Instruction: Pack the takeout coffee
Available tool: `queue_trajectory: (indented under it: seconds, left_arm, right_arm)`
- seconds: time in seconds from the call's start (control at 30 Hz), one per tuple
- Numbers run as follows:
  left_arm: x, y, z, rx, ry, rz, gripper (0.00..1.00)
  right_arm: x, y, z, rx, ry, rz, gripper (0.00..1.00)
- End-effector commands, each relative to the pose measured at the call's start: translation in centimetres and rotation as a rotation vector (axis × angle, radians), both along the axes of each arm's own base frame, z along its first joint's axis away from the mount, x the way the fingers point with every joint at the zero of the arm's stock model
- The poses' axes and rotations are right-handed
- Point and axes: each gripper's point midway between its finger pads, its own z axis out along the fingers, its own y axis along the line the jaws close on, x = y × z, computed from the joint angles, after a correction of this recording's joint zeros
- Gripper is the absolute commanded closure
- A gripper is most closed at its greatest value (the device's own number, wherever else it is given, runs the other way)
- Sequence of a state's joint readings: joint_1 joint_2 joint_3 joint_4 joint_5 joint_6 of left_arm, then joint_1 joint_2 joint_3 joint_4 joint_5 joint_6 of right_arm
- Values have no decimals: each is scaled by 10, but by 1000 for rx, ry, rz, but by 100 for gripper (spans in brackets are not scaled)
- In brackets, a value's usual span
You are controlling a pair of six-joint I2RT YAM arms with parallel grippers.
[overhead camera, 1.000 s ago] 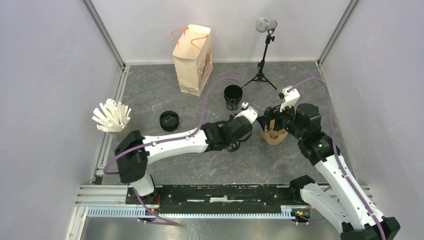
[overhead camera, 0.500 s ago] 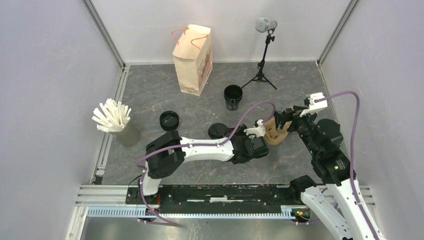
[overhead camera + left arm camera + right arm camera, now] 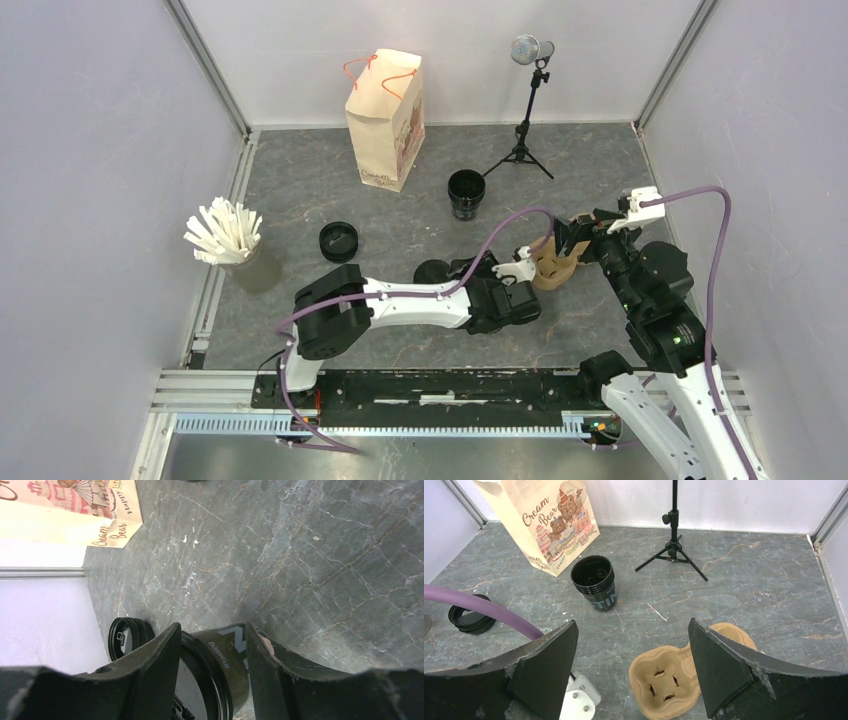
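I'm running this from a robotics lab test cell, not a café. Plain white panel walls in aluminium framing box in a grey stone-patterned tabletop. The left arm and right arm are bolted to a metal rail along its near edge, trailing purple cables. A microphone on a small tripod stands near the far edge. The paper bag and the stack of black cups sit out like props.

Paper bag front: read "Cream Bear" in brown script, beside cartoon bears.
Black cup side: carried white lettering, too skewed to read.
Cup stack side: showed white letters, unreadable.
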State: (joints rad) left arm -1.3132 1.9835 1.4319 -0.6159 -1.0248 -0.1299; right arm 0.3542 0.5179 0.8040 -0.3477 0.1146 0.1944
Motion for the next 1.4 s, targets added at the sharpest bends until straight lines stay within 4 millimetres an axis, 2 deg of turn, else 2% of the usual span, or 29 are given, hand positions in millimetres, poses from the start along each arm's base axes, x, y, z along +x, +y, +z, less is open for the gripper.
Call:
queue_trajectory:
  seconds: [0.0, 0.17, 0.37, 0.47, 0.53, 0.6, 0.63, 0.73, 0.8, 0.83, 0.9, 0.97, 1.07, 1.23, 1.37]
  left_arm:
    - [-10, -9, 13, -125, 18, 5, 42]
    - [-17, -18, 27, -231, 70, -15, 36]
    - [-21, -38, 77, -478, 148, -80, 28]
    - [-15, -33, 98, -605, 224, -82, 24]
    - [-8, -19, 111, -691, 257, -65, 22]
    - [-2, 1, 126, -783, 283, -46, 20]
    - [1, 14, 127, -815, 298, -27, 19]
    - [7, 61, 136, -910, 294, 28, 13]
    - [10, 97, 137, -938, 268, 76, 1]
    - [9, 115, 141, -947, 244, 91, 0]
    - [3, 140, 144, -929, 207, 92, 0]
    - [-7, 156, 147, -906, 184, 63, 0]
    - [-22, 178, 150, -911, 139, 40, 0]
    - [-49, 200, 150, -981, 104, -16, 0]
    - [-60, 215, 149, -986, 78, -24, 0]
  right_arm:
    - [-1, -1, 24, 30, -64, -4, 12]
    - [-3, 5, 20, 25, -47, 29, 12]
    - [-10, 13, 21, 40, -40, 82, 12]
    - [-11, 19, 16, 39, -23, 114, 12]
    - [-9, 26, 8, 34, 3, 147, 12]
    - [-6, 33, -2, 35, 29, 179, 12]
    - [-3, 39, -9, 32, 52, 201, 12]
    - [-1, 69, -34, 36, 128, 358, 13]
    - [-3, 92, -54, 39, 190, 471, 10]
    - [-3, 100, -62, 26, 213, 495, 2]
    - [-4, 117, -77, -43, 256, 510, 2]
    - [-13, 147, -92, -131, 306, 557, 2]
    - [-23, 181, -106, -200, 351, 595, 2]
    - [-28, 220, -123, -291, 402, 644, 2]
    - [-24, 235, -133, -361, 427, 622, 2]
